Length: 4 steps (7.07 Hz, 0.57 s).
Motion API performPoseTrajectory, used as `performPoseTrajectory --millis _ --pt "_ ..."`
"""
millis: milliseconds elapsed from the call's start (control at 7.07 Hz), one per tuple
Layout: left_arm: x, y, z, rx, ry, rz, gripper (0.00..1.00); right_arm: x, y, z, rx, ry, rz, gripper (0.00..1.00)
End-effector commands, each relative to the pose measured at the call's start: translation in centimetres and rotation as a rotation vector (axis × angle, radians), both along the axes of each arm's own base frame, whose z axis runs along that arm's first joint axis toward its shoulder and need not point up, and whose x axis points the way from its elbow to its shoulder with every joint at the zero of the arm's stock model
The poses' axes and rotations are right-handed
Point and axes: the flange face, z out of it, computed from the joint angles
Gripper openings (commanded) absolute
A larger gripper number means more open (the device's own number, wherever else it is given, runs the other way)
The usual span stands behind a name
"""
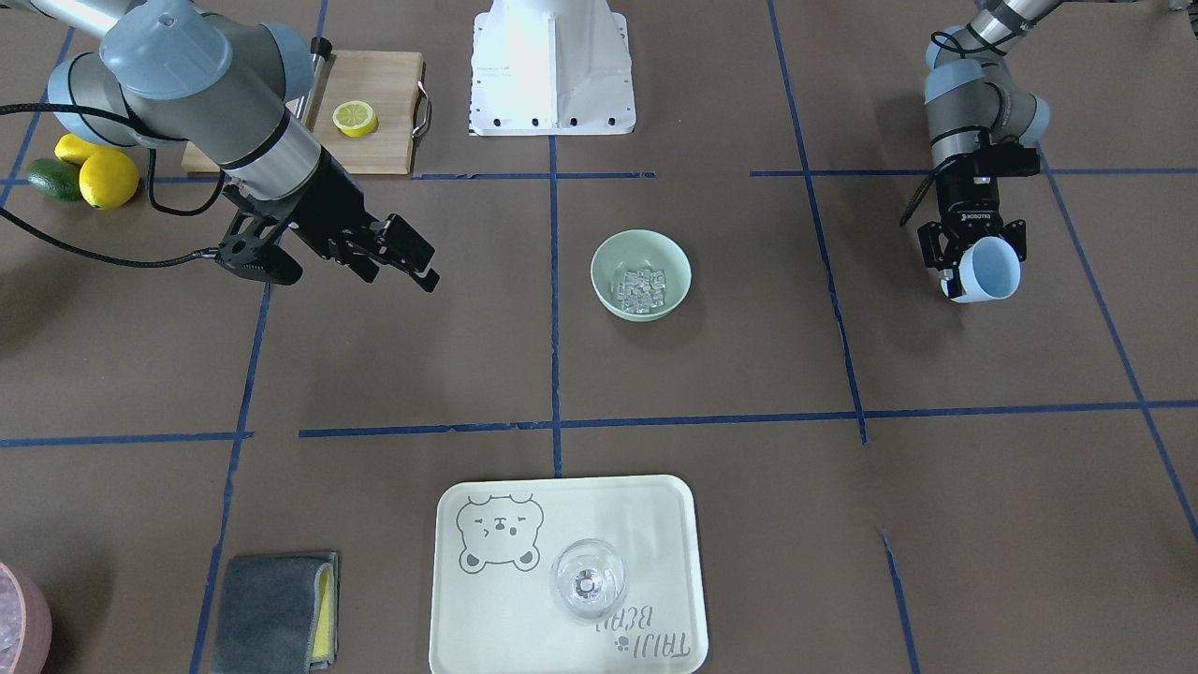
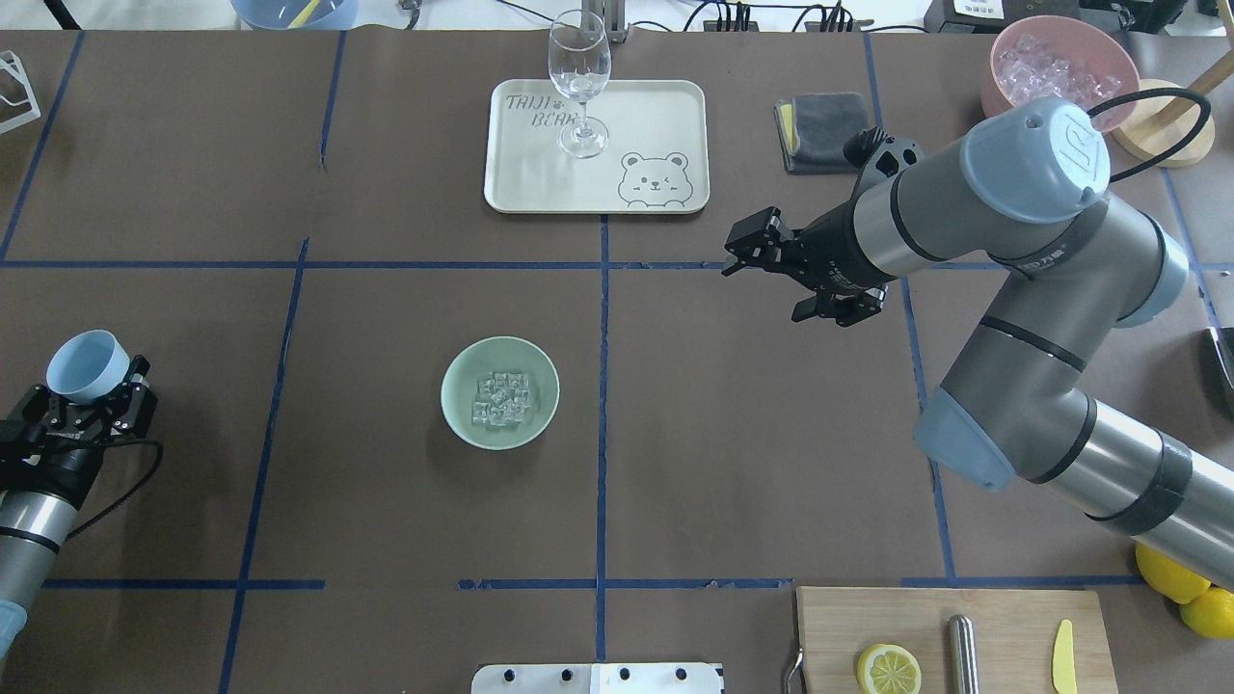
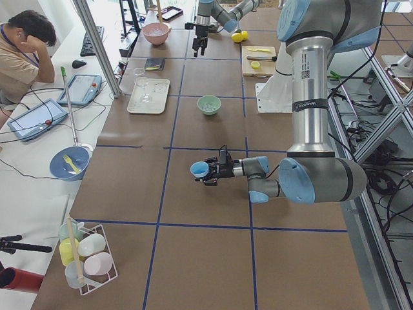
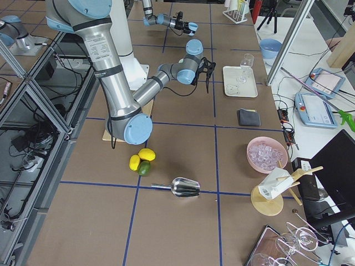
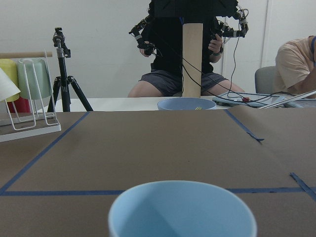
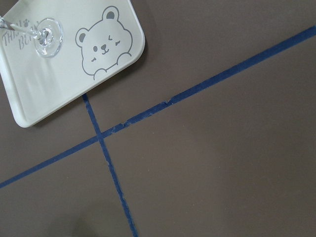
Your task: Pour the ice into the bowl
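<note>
Left gripper (image 2: 94, 382) pinches the blue cup (image 2: 85, 364), well apart from the bowl (image 2: 453, 386) — the ice (image 2: 501, 398) already lies inside. Pouring looks finished, so the next move is likely setting the cup down upright. Right gripper (image 2: 766, 280) hangs spread and empty.

Both arms: silver-grey tubes, darker grey joint housings, pale blue round caps.

Right arm (image 2: 1041, 289): the cap (image 2: 1036, 154) carries a raised logo and one small hole. Thin black rings mark the tube ends. A black cable (image 2: 1166, 91) loops free near the wrist (not clipped to the tube).

Left arm (image 1: 978, 103): same finish, with black wiring at the wrist.

Right gripper (image 2: 771, 289) and left gripper (image 1: 975, 262): black, with linkage fingers. White lettering on the left one is too small to read.

Base (image 1: 552, 65): white, with dark screw holes along its edge.
</note>
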Motion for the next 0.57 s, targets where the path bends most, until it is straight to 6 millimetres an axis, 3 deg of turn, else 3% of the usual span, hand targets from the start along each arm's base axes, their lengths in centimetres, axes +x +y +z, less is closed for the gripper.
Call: performPoseTrajectory --millis 0,141,424 --pt "0.6 0.9 0.7 -0.001 -0.018 0.023 0.57 -0.1 0.0 0.0 0.000 0.001 -0.001 1.00" --pt "0.4 1.0 0.8 -0.001 -0.019 0.023 1.00 0.0 0.1 0.0 0.001 0.000 -0.001 1.00" --pt "-0.8 1.2 1.5 0.002 -0.075 0.045 1.00 0.0 0.1 -0.3 -0.004 -0.005 0.003 1.00"
